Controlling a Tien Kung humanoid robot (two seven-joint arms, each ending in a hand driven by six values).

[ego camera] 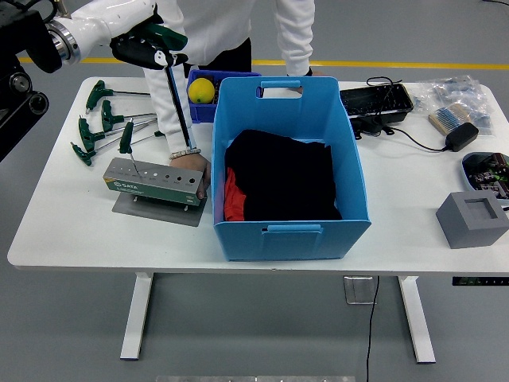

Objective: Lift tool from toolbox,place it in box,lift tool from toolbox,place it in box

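the fingers of the left hand are curled tight around the green handle of a long tool. the tool is held up in the air, above the table's far left part, and its thin black rod hangs down and slants a little toward the blue box. the rod's tip is clear of the grey toolbox. the right hand is not seen.

a person's hand is pressed against the toolbox end, right under the hanging rod. the hand could be poked if the tool is swung low. the rod could also be bumped on the box's tall wall, and the tool could be knocked loose.

one tool is held. one more tool is left standing in the toolbox. about four green tools are laid on the table. one blue box is seen, with dark cloth inside.
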